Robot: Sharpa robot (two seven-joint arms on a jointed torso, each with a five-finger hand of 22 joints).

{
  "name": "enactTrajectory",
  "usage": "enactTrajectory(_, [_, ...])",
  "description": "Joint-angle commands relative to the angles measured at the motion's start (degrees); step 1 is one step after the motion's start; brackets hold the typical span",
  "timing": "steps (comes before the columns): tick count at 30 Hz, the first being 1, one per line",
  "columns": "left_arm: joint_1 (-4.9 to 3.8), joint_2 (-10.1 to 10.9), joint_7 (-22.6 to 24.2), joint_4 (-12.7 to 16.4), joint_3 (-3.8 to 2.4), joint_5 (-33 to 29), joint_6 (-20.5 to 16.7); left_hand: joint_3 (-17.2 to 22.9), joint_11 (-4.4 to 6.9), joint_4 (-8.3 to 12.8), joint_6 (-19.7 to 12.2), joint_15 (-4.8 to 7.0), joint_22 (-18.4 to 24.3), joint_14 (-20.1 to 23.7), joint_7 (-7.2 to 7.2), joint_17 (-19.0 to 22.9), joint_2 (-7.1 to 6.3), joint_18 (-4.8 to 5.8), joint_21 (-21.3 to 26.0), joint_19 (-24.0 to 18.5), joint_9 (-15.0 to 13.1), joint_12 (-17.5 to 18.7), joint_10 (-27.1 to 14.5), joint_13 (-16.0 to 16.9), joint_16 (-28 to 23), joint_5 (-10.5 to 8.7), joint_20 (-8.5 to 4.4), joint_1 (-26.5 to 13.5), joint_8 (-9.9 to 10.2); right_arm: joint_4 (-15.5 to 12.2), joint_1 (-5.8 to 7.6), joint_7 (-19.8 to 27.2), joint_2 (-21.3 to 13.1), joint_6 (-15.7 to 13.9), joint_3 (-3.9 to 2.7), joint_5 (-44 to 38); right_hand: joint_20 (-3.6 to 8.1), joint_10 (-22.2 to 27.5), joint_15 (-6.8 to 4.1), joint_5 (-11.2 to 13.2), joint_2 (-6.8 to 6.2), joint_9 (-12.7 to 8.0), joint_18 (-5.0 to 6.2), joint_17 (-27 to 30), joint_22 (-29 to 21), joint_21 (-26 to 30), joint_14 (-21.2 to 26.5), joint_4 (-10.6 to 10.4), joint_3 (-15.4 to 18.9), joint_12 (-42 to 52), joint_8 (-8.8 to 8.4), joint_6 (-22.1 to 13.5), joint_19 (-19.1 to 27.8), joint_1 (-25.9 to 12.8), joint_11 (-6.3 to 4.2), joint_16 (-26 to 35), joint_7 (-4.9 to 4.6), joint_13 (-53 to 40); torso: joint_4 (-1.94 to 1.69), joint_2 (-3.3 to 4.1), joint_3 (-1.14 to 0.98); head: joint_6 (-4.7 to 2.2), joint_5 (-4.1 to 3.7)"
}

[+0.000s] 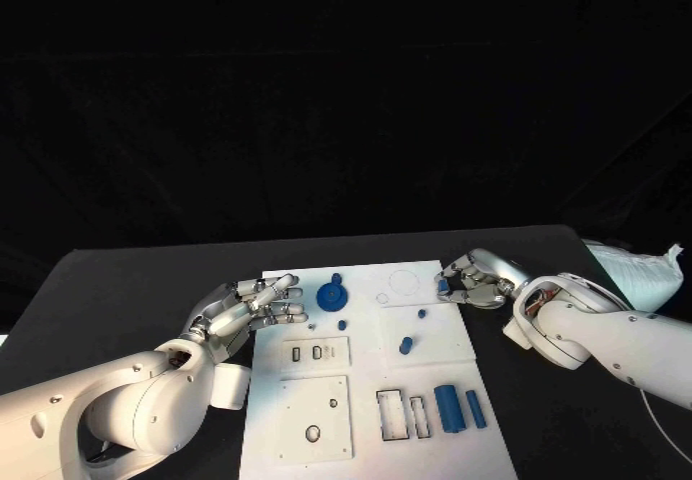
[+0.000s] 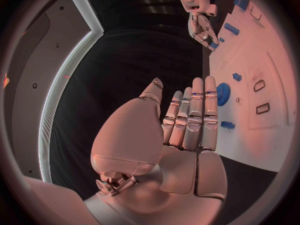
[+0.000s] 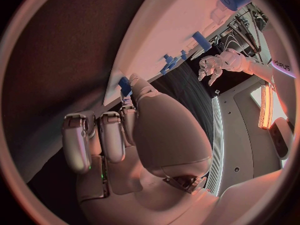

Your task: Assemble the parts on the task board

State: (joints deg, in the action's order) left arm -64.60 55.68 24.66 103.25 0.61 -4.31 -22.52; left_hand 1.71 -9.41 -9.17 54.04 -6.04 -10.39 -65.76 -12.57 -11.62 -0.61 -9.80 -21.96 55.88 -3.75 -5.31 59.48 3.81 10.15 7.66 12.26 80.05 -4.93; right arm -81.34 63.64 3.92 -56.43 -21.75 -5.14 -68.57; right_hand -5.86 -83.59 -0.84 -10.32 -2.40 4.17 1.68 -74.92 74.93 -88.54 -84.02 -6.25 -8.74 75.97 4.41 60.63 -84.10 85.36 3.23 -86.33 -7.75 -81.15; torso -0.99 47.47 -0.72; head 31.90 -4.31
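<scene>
your right robot hand (image 1: 472, 282) pinches a small blue part (image 1: 443, 286) over the board's (image 1: 433, 345) far right edge; keep it upright and seat it gently. your left robot hand (image 1: 248, 310) hangs released beside the blue gear (image 1: 332, 296).

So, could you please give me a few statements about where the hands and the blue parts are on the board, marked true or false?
1. The left hand holds a blue part. False: its fingers are apart and hold nothing, over the left edge of the task board.
2. The right hand pinches a small blue part at the board's far right edge. True.
3. A blue gear lies on the board close to the left hand's fingertips. True.
4. The two blue cylinders stand at the board's far edge. False: they lie side by side near its near right corner.
</scene>
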Motion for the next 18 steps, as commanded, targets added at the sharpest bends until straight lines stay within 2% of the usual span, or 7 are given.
enactTrajectory(1, [-0.03, -0.1, 0.1, 0.1, -0.02, 0.0, 1.1, 0.0, -0.18, 0.2, 0.0, -0.29, 0.1, -0.1, -0.21, -0.1, 0.44, -0.55, 0.1, 0.1, 0.0, 0.2, 0.0, -0.1, -0.2, -0.36, 0.05, 0.2, 0.2, 0.0, -0.08, -0.3, 0.1, 1.1, -0.01, -1.0, 0.51, -0.7, -0.41, 0.5, 0.52, 0.1, -0.94, -7.4, 12.2, -0.2, -4.4, 0.1, -0.5, 0.3, 0.36, 1.0, -3.6, -0.1, -0.55, -0.4, 0.11, 0.2, -0.02, -0.07, 0.01, 0.08, -0.03])
enactTrajectory(18, [-0.03, 0.0, 0.1, 0.1, -0.02, 0.0, 1.0, 0.0, -0.18, 0.2, 0.0, -0.29, 0.1, -0.1, -0.21, -0.1, 0.44, -0.55, 0.1, 0.1, 0.0, 0.2, 0.0, -0.1, -0.2, -0.36, 0.05, 0.2, 0.2, 0.2, -0.15, -1.5, 0.2, 0.9, -0.01, -2.0, 0.8, -0.8, -0.74, 0.7, 0.74, 0.3, -0.93, -7.4, 12.2, -0.2, -4.4, 0.4, -1.1, 0.5, 0.63, 2.5, -3.6, -0.8, -1.03, -0.3, 0.68, 0.0, -0.04, -0.04, -0.01, 0.2, -0.16])
